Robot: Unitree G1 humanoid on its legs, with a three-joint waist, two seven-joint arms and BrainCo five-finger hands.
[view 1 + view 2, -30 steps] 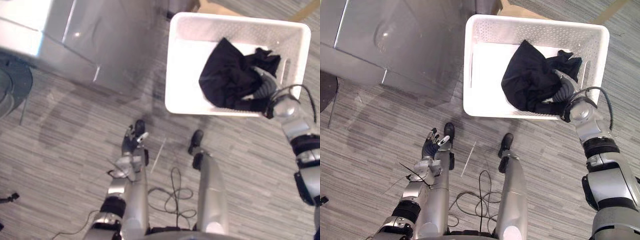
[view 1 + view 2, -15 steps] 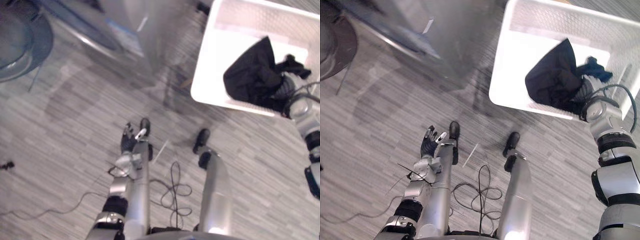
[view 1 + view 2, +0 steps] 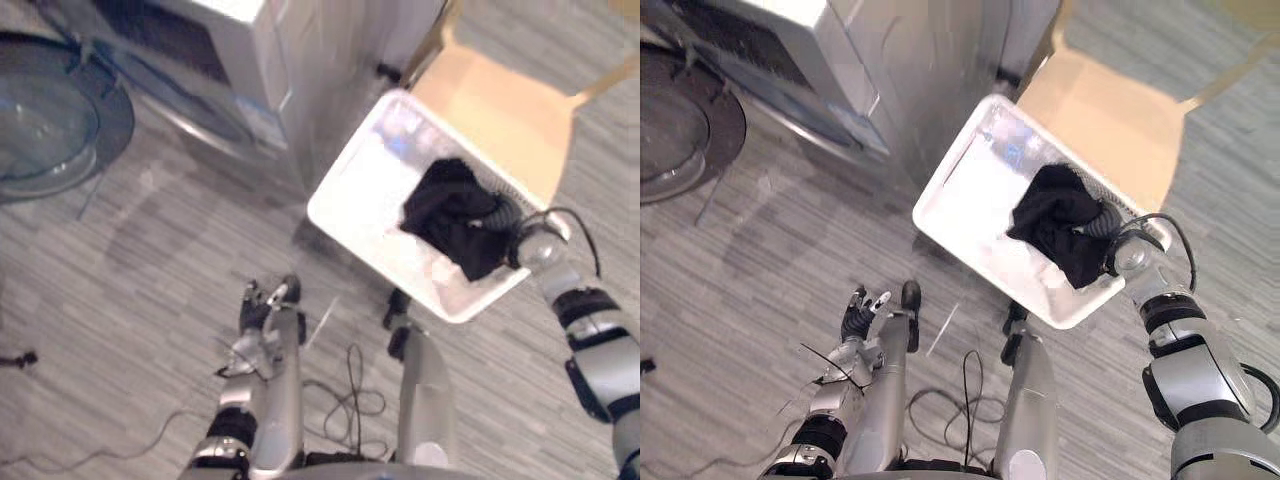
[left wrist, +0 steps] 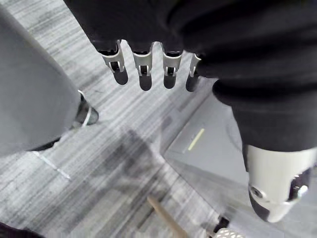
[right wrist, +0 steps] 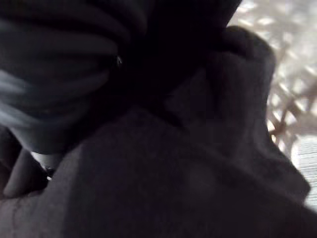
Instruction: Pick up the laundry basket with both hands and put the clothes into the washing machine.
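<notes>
Where the left eye view looked down, the white laundry basket (image 3: 365,190) stood skewed, one corner toward the robot, just before a wooden chair (image 3: 500,110). Black clothes (image 3: 450,215) lay heaped in the basket's right half. The washing machine (image 3: 200,45) stood at the upper left, close beside the basket, its round glass door (image 3: 50,120) swung open.

From the right eye view, the right hand (image 3: 1098,222) reached over the basket's near right rim, and its ribbed cover sank into the clothes. The left hand (image 3: 855,320) hung low over the striped floor (image 3: 740,260), far from the basket.

Seen in the left wrist view, which gave what the head views could not, the fingers (image 4: 143,69) of the left hand were straight and relaxed, the thumb apart, grasping nothing.

Through the right wrist view came dark cloth pressed close and a bit of the basket's white lattice wall. The fingers were buried in the cloth, so it could not be told whether they grasped.
</notes>
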